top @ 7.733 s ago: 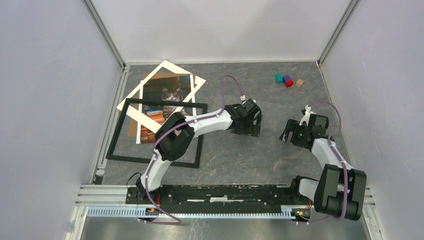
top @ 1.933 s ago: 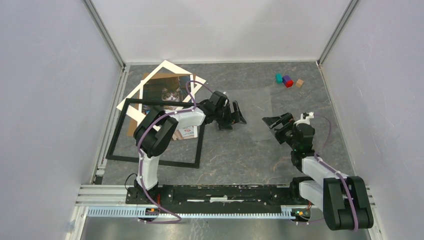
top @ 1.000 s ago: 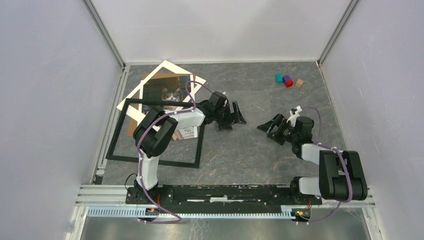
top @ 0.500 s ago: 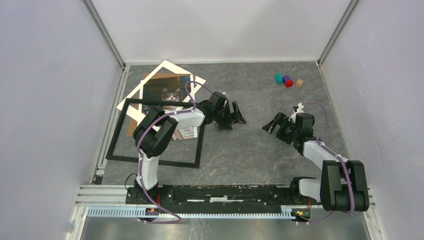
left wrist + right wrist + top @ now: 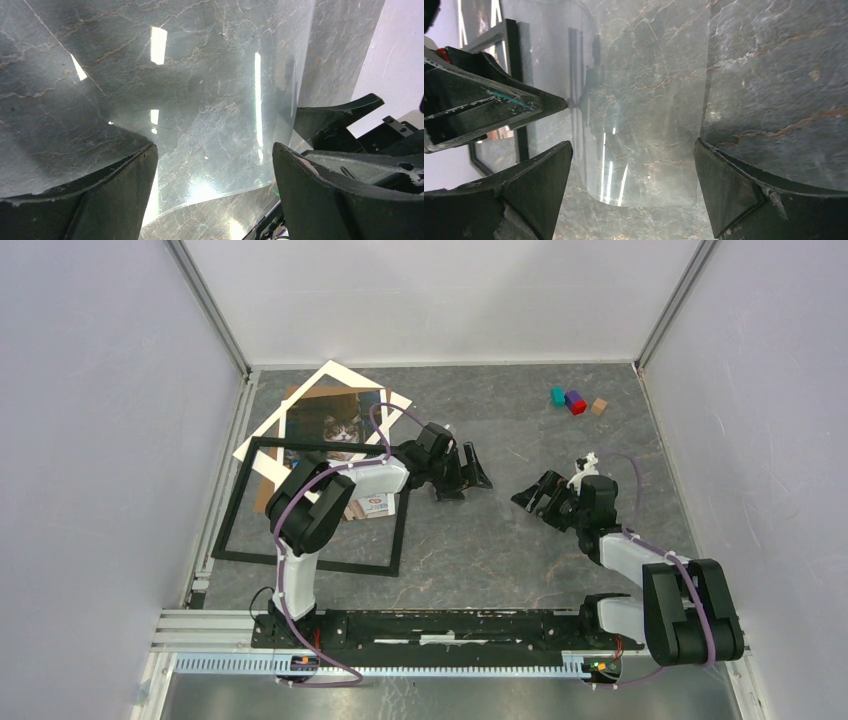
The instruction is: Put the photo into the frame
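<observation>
From above, the frame (image 5: 231, 502) lies flat at the left of the grey marbled bench (image 5: 480, 550), its long axis running left to right and slightly skewed. The photo (image 5: 338, 428) lies face up across the frame's far edge, its long axis near to far and the cat's head toward the far wall. It is partly covered by a tilted white mat (image 5: 345, 375).

The left hand (image 5: 468, 482) and right hand (image 5: 532, 498) face each other mid-bench, both spread wide and gripping nothing. Small coloured blocks (image 5: 575, 401) sit far right, and pale walls (image 5: 100, 440) enclose the bench.

In the left wrist view, a clear sheet (image 5: 210, 125) lies between the spread fingers (image 5: 100, 200), its near edge curling up.

In the right wrist view, the sheet again lies between wide-open fingers, and the left hand's fingertip seems to meet its edge.
</observation>
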Robot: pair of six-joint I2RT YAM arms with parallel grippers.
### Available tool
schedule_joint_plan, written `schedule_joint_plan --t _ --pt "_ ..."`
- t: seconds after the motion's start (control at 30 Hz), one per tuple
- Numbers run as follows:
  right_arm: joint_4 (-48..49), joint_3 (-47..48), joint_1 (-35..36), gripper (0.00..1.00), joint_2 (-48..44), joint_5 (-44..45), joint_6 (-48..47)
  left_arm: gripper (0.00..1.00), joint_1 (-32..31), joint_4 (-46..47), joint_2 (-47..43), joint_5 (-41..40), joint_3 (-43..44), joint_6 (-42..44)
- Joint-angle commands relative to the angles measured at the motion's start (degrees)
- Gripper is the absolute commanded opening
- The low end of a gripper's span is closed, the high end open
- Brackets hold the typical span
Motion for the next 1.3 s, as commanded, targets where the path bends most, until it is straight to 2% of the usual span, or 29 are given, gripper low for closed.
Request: schedule_joint_plan --t 0.0,0.3,0.43,0.53,0.83,1.27 --pt "5.01 -4.70 1.12 0.98 0.18 -4.60 10.81 0.93 -0.62 -6.85 1.97 0.03 -3.13 -0.61" --pt "28.98 -12.56 2.84 0.98 1.85 -3.80 29.15 0.93 -0.62 -6.66 1.44 0.26 -3.13 -0.80" --pt "34.64 -16.68 4.28 0.98 -0.57 1.13 33.61 0.93 -0.62 -6.41 1.71 0.32 -3.04 -0.88" --pt "33.38 -16.99 5.61 0.98 -1.99 4.91 34.17 0.93 -0.62 -6.13 1.94 0.82 -2.91 -1.06" --pt "36.46 -16.66 9.11 0.98 0.84 9.76 38.21 0.93 -0.63 -5.76 1.69 0.75 -3.47 -1.06" --pt "35.90 -20.06 15.24 0.98 -1.16 17.62 45.44 0.94 -0.63 -5.57 1.67 0.41 -3.79 -1.06"
